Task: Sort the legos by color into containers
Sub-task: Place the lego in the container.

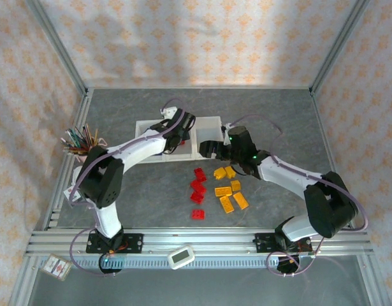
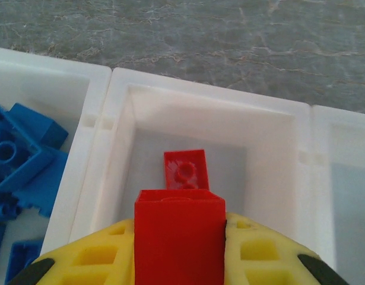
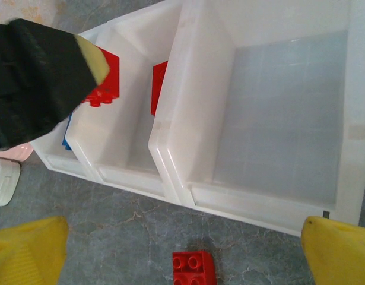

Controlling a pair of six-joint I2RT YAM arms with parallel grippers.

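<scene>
While we hang over the bins, left to right: pencil cup (image 1: 81, 139) sits at the far left of the desk (image 1: 132, 108), not part of the sort.

Left bin (image 2: 28, 77) holds the blue legos (image 2: 22, 160), piled loose.

Middle bin (image 2: 206, 107) is the red one. One red lego (image 2: 185, 168) already lies on its floor, hollow underside up. Our left hand (image 2: 179, 261) is over the middle of that bin, fingers (image 2: 90, 258) pinching a second red brick (image 2: 179, 219) by its sides. The side grip leaves the brick hanging clear, so letting go should drop it straight down next to the first. We read this as the release step. Risk: it hangs well above the bin's floor, so it could clip the rim and bounce out.

Right bin (image 3: 277, 119) shows bare floor. We take it for yellow-orange.

Our right hand (image 3: 183, 228) is spread wide, holding nothing. It hovers just in front of the right bin, over a loose red lego (image 3: 194, 268). Likely parked there to stay out of the left arm's way while close to the next pick.

Left to sort on the desk in front of the bins: red pile (image 1: 197, 185), and yellow-orange pile (image 1: 229, 191) just to its right.
</scene>
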